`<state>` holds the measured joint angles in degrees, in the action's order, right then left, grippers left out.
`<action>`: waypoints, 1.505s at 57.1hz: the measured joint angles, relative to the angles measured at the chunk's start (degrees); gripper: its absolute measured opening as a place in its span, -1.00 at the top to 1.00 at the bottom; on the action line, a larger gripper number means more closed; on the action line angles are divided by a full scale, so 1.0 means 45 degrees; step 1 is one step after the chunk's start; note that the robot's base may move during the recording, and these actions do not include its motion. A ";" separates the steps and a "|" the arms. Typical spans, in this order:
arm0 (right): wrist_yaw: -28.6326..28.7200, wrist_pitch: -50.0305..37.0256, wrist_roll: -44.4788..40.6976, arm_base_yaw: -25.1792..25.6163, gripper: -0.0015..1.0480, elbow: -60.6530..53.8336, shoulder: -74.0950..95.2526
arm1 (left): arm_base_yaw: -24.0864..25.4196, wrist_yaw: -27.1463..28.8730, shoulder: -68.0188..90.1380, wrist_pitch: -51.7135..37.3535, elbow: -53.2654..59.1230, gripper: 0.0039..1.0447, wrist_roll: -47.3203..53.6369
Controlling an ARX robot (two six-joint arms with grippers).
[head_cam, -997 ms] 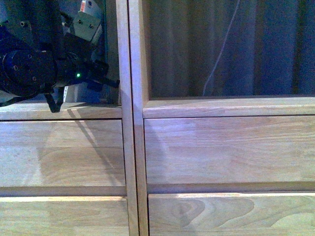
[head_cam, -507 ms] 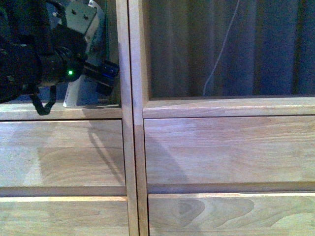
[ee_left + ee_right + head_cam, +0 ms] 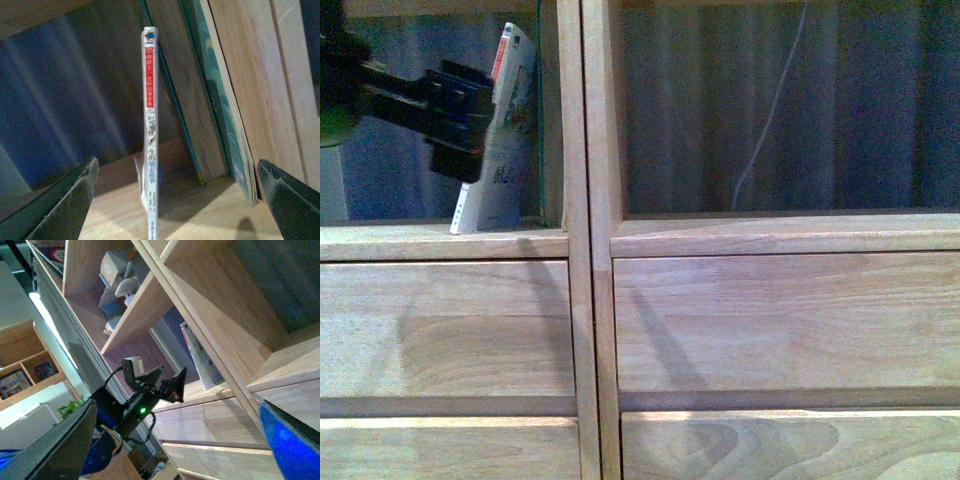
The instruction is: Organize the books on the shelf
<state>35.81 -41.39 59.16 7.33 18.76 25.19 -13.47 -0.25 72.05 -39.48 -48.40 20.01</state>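
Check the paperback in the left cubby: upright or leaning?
Leaning. In the front view the paperback tilts, top toward the divider, foot out on the shelf board.

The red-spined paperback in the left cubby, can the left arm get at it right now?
Probably yes. The left tool is open, right beside the leaning paperback, and nothing stands between its fingers and the spine.

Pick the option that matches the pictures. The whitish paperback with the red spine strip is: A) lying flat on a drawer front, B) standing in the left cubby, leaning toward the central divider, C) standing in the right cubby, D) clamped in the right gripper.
B: the paperback stands tilted in the left cubby of the shelf, with the open left gripper beside it.
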 joint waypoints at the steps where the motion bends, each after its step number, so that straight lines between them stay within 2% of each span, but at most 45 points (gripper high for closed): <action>1: 0.0000 0.0000 0.0000 0.0000 -0.86 0.0000 0.0000 | 0.0068 -0.0073 -0.0461 0.0117 0.0321 -0.86 -0.0092; 7: 0.0005 0.0000 -0.0005 0.0000 -0.86 0.0000 0.0000 | 0.0612 -0.0345 -0.2934 0.0330 0.1923 -0.86 -0.0971; 14: 0.0005 0.0000 -0.0005 0.0000 -0.86 0.0000 0.0000 | 0.1870 -0.1039 -0.6169 0.1175 0.3536 -0.86 -0.2234; 19: 0.0005 0.0000 -0.0005 0.0000 -0.86 0.0000 0.0000 | 0.3410 -0.2603 -0.8296 0.3055 0.4119 -0.86 -0.3784; 21: 0.0005 0.0000 -0.0005 0.0000 -0.86 0.0000 0.0000 | 0.4556 -0.3827 -0.9457 0.4294 0.4435 -0.86 -0.4872; 26: 0.0005 0.0000 -0.0005 0.0000 -0.86 0.0000 0.0000 | 0.5207 -0.4192 -1.0108 0.4692 0.4571 -0.86 -0.5746; 28: 0.0000 0.0000 -0.0005 0.0000 -0.86 0.0000 0.0000 | 0.5246 -0.4172 -1.0137 0.4726 0.4571 -0.86 -0.5906; 31: -0.0219 0.0141 -0.0223 -0.0053 -0.86 0.0019 -0.0029 | 0.4906 -0.2846 -1.0185 0.6756 0.4124 -0.71 -0.5566; 33: -0.1637 0.1715 -0.1224 -0.0437 -0.78 0.0364 -0.0369 | 0.4522 -0.1933 -1.0307 0.7932 0.4031 -0.61 -0.5275; 34: -0.2710 0.3065 -0.2001 -0.0738 -0.72 0.0695 -0.0602 | 0.4129 -0.1078 -1.0433 0.8718 0.4095 -0.52 -0.5168; 36: -0.4784 0.5688 -0.3925 -0.1248 -0.60 0.1282 -0.1088 | 0.3555 -0.0325 -1.0666 0.9418 0.4425 -0.39 -0.4983; 37: -0.5022 0.6266 -0.4172 -0.1311 -0.56 0.1370 -0.1195 | 0.3444 -0.0214 -1.0729 0.9476 0.4537 -0.35 -0.4945; 39: -0.6713 0.8252 -0.6387 -0.1438 -0.44 0.1452 -0.1637 | 0.3181 -0.0155 -1.0958 0.9491 0.4954 -0.22 -0.4833; 41: -0.7412 0.9394 -0.7776 -0.1467 -0.34 0.1302 -0.1943 | 0.3128 -0.0073 -1.1132 0.9428 0.5241 -0.12 -0.4755; 43: -0.7655 1.0273 -0.9160 -0.1515 -0.21 0.1001 -0.2205 | 0.3089 -0.0015 -1.1307 0.9326 0.5542 0.00 -0.4721; 46: -0.7912 1.0477 -1.1288 -0.1569 0.05 0.0228 -0.2429 | 0.3060 0.0019 -1.1759 0.9010 0.6237 0.29 -0.4643; 52: -0.7917 1.0190 -1.2507 -0.1583 0.48 -0.0724 -0.2992 | 0.3041 0.0029 -1.2347 0.8670 0.7232 0.73 -0.4605; 56: -0.7907 1.0001 -1.2760 -0.1583 0.71 -0.1073 -0.3303 | 0.3041 0.0029 -1.2745 0.8733 0.7601 0.95 -0.4600; 59: -0.7917 0.9865 -1.2857 -0.1583 0.94 -0.1472 -0.3502 | 0.3041 0.0039 -1.3619 0.9321 0.8043 0.95 -0.4561; 86: -0.7917 0.9398 -1.3032 -0.1583 0.94 -0.3104 -0.4605 | 0.3031 0.0058 -1.5004 0.8990 0.9578 0.95 -0.4556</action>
<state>0.19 0.91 0.51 0.21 4.80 4.47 0.16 0.01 4.54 0.97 -5.30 -0.49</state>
